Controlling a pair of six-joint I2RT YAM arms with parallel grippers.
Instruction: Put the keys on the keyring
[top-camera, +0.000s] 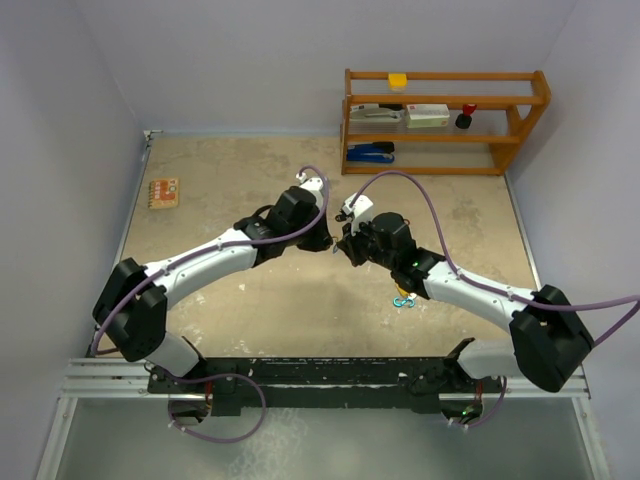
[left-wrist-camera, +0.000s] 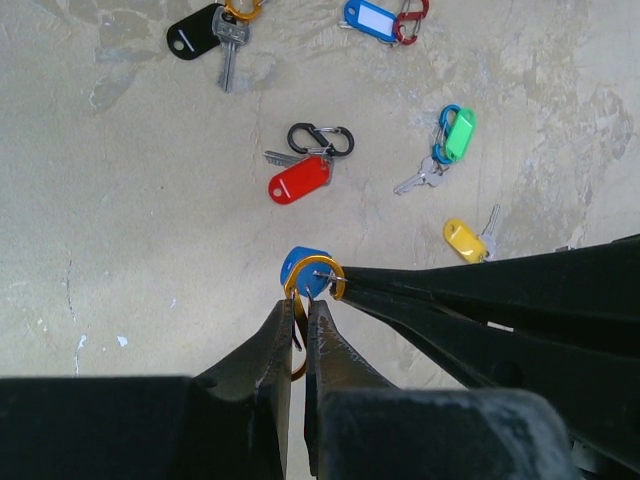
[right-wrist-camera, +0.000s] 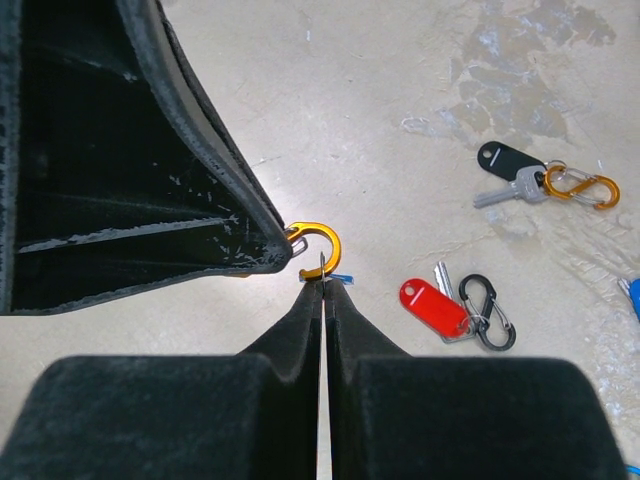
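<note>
Both arms meet over one orange clip (left-wrist-camera: 339, 272) and a blue key (left-wrist-camera: 302, 268).
Top view: left gripper (top-camera: 325, 243) and right gripper (top-camera: 346, 246) sit tip to tip above the table (top-camera: 220, 200); left wrist: its jaws are pressed together on the clip, apparently steadying it as the keyring, with loose keys (left-wrist-camera: 298, 182) lying beyond; right wrist: its jaws pinch the blue key's thin wire loop at the clip's hook, likely to thread it on.

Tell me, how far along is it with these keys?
Done, it seems: the red-tagged key, green-tagged key and black-tagged key each carry a clip. In hand: both jaws, shut, meet at an orange clip and blue-tagged key. The yellow-tagged key shows a light-blue clip.
</note>
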